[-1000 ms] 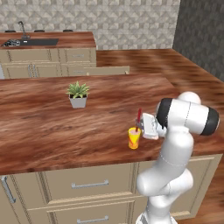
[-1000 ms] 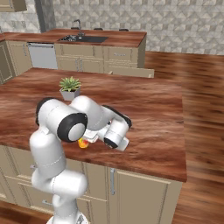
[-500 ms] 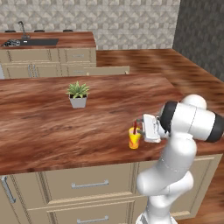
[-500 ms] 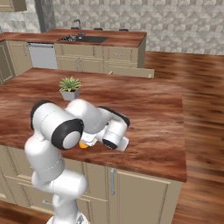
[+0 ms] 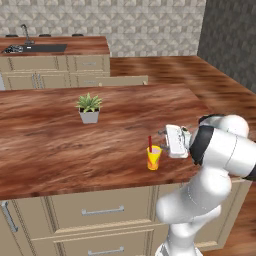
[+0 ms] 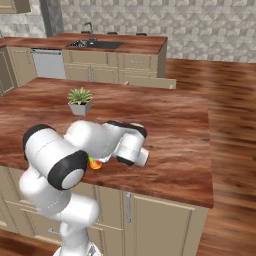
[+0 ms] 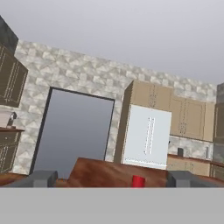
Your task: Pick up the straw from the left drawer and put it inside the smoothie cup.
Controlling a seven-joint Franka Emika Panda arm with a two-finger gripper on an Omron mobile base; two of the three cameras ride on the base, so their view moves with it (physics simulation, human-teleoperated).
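Left base view: slim red straw [image 5: 149, 144] upright in tapered yellow cup [image 5: 153, 158].

The cup [image 5: 154, 158] stands on the counter [image 5: 60, 140] near its front edge, with the straw [image 5: 150, 144] upright in it; the gripper [image 5: 163, 140] sits just beside the cup at its three o'clock, jaws spread; the potted plant [image 5: 89, 108] stands well apart at the cup's ten o'clock; the sink [image 5: 35, 48] lies on the far counter behind.
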